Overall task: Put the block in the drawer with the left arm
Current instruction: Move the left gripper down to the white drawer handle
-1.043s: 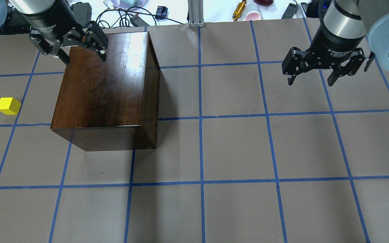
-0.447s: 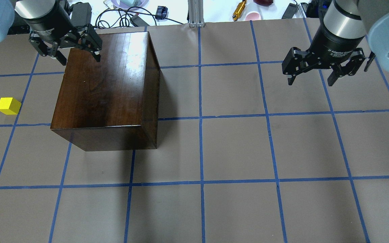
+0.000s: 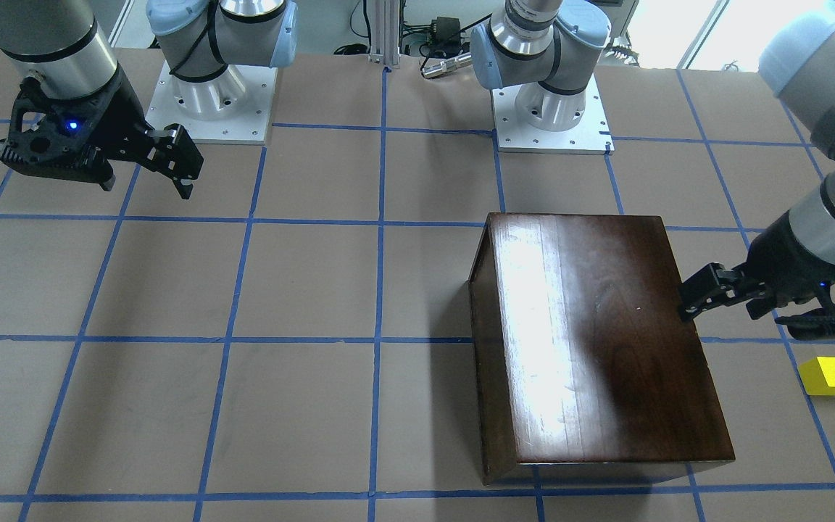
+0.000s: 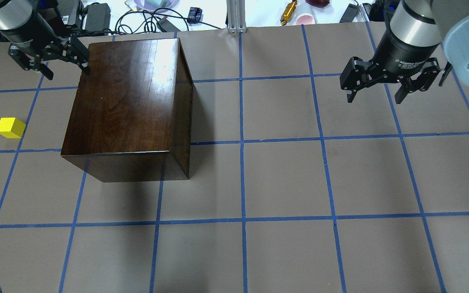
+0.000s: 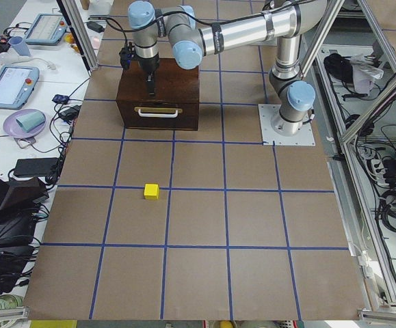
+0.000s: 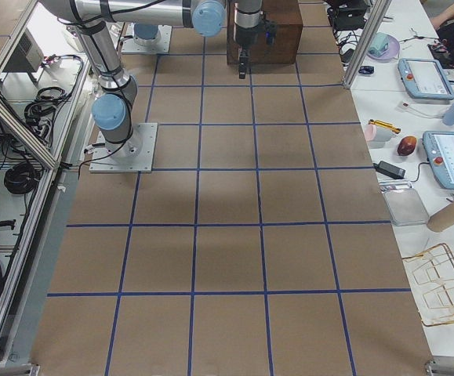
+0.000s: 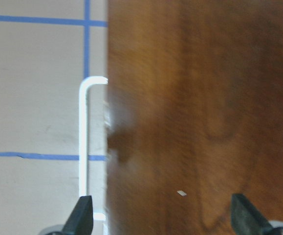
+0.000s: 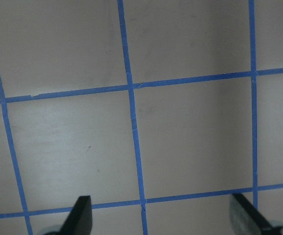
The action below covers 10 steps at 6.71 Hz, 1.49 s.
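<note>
The yellow block [image 4: 10, 127] lies on the table left of the dark-brown wooden box [image 4: 128, 97], apart from it; it also shows in the front view [image 3: 827, 375] and the left side view [image 5: 151, 191]. The drawer [image 5: 158, 113] is shut, and its metal pull [image 7: 84, 147] shows from above in the left wrist view. My left gripper [image 4: 67, 72] is open and empty. It hovers over the box's drawer-side edge, with one finger over the lid and one over the pull. My right gripper [image 4: 375, 97] is open and empty above bare table far to the right.
Blue tape lines grid the brown table [image 4: 283, 183]. Cables, a cup and tools [image 4: 295, 12] lie beyond the far edge. The two arm bases [image 3: 548, 109] stand at the robot's side of the table.
My left gripper has moved left and lower, from above the box's far-left corner to its drawer-side edge. The block, the box and the right arm have not moved.
</note>
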Motion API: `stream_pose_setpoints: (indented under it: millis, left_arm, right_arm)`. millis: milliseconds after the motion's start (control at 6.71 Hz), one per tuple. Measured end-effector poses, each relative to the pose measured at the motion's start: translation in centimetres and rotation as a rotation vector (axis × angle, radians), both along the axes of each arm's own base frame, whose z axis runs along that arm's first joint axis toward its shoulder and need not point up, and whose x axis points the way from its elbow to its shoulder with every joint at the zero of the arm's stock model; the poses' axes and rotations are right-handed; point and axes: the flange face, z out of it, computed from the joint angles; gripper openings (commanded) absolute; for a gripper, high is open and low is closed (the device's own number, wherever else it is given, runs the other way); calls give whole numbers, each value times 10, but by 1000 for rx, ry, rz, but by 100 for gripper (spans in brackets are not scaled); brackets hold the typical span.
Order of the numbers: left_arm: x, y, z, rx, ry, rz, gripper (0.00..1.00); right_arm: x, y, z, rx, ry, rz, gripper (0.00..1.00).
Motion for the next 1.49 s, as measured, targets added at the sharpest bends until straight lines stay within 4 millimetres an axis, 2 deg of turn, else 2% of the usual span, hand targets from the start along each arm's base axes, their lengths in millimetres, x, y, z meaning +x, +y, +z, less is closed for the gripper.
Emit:
stream_pose_setpoints:
  millis: [447,745,1043,1489]
  left_arm:
    - [77,1,-26,-3,86,-11,100]
    - [111,0,-46,-38,219,45,100]
    - [127,0,-77,-55,323,-7,100]
    - [127,-4,-120,-48,419,-99,100]
  right_arm:
    - [0,0,0,0,0,0,100]
    - [0,0,0,0,0,0,100]
    - [0,0,0,0,0,0,100]
    - [0,0,0,0,0,0,100]
